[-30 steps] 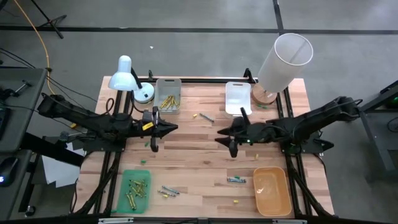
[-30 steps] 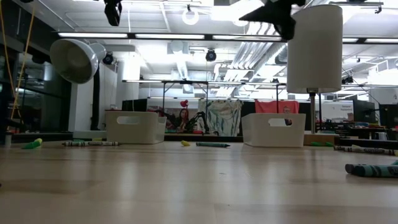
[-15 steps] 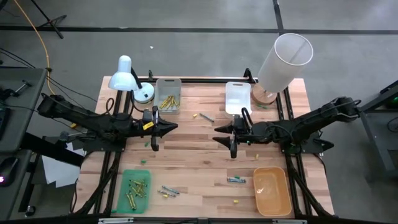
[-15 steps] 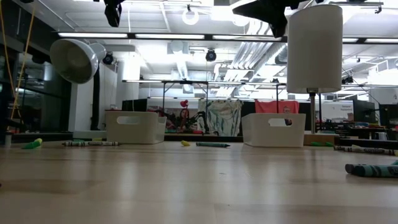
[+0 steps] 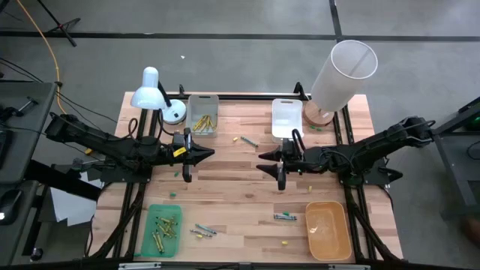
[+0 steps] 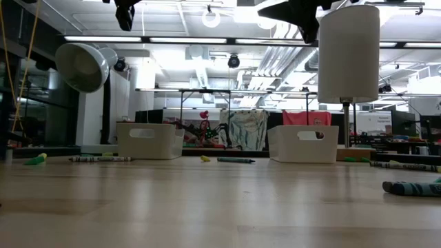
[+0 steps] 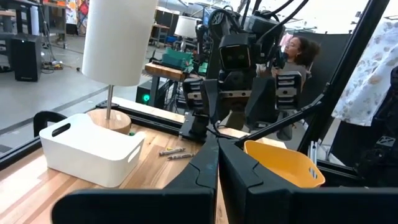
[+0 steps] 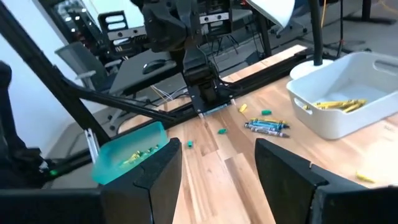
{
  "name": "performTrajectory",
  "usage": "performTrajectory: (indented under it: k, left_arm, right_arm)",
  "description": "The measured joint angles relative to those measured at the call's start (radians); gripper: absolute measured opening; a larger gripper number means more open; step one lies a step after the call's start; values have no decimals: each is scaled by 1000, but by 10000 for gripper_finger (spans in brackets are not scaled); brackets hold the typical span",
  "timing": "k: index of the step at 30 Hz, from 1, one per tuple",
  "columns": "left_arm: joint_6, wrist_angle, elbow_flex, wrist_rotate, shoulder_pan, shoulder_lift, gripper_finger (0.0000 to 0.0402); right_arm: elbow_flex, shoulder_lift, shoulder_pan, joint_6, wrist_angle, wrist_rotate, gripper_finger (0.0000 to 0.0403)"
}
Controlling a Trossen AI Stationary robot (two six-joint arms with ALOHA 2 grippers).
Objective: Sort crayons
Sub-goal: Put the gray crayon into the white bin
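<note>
Yellow crayons lie in a grey tray at the far side. Yellow crayons lie in a green tray at the near left. Loose crayons lie flat on the wood: near the green tray, beside the orange tray, and between the far trays. My left gripper hangs shut and empty above mid-table, pointing right. My right gripper faces it, open and empty. In the right wrist view its fingers stand apart.
A white tray stands at the far side and an orange tray at the near right. A small white desk lamp is at the far left and a lamp with a tall white shade at the far right.
My right gripper has turned a little at the wrist and tipped slightly, its tip shifting a bit toward the table's left. It has stayed open.
</note>
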Motion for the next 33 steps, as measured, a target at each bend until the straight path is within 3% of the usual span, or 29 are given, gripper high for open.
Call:
performTrajectory:
  k: [7,17,24,27,33]
  left_arm:
    - [-53,0,0,0,0,0,3]
    - [-53,-1,0,1,0,0,3]
    - [-57,-31,0,1,0,0,3]
    - [-79,-31,0,1,0,0,3]
    - [-79,-30,0,2,0,0,3]
  right_arm:
    - [0,0,-26,122,16,2,195]
    - [0,0,-37,135,89,56,195]
    - [1,0,-37,236,74,57,195]
    - [49,4,-37,296,-110,57,195]
    - [229,12,-41,515,-892,58,195]
